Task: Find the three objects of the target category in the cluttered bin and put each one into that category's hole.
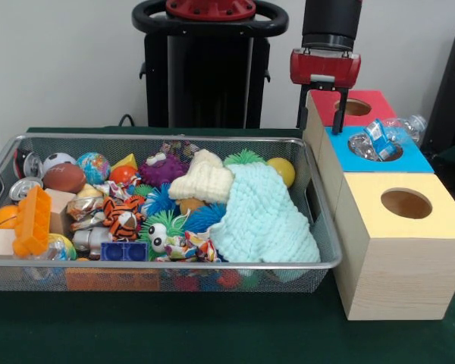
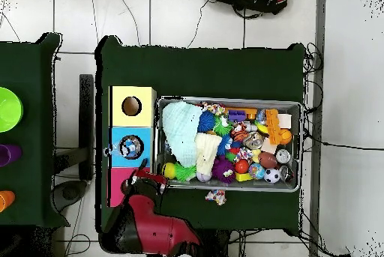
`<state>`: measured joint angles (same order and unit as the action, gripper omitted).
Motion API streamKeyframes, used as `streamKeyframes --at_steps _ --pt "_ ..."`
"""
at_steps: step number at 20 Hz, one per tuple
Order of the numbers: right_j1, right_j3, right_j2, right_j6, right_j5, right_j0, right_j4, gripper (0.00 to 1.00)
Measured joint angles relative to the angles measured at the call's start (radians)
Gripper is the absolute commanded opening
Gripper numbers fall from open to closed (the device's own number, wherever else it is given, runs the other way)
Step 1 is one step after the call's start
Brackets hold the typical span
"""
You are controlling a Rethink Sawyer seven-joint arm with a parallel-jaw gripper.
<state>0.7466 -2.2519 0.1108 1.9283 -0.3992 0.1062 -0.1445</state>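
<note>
Three wooden boxes stand in a row beside the wire bin [image 1: 174, 265]: red-topped [image 1: 371, 98], blue-topped [image 1: 417, 159] and yellow-topped [image 1: 440, 216], each with a round hole. A crushed clear plastic bottle [image 1: 374, 142] with a blue label lies in the blue box's hole [image 2: 131, 147]. My gripper [image 1: 321, 121] hangs open and empty over the near edge of the red box, at the seam with the blue one; overhead it [image 2: 141, 171] sits by the red box [image 2: 118, 183]. The bin holds balls, spiky toys, a tiger toy, blocks, cans [image 1: 23, 187] and two cloths.
The clear bottle's neck end sticks out past the edge of the blue box. A pale blue knitted cloth [image 1: 262, 216] covers the bin's box-side end. A small patterned toy [image 2: 216, 196] lies on the table outside the bin [image 2: 225, 100]. A second table holds a green bowl [image 2: 7, 108].
</note>
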Motion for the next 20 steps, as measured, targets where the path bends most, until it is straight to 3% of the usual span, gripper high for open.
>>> streamKeyframes --at_steps 7,20 --pt "-0.001 0.000 -0.001 0.000 0.000 0.010 -0.037 1.00" --pt "0.000 0.018 -0.012 0.000 0.000 0.072 -0.197 1.00"
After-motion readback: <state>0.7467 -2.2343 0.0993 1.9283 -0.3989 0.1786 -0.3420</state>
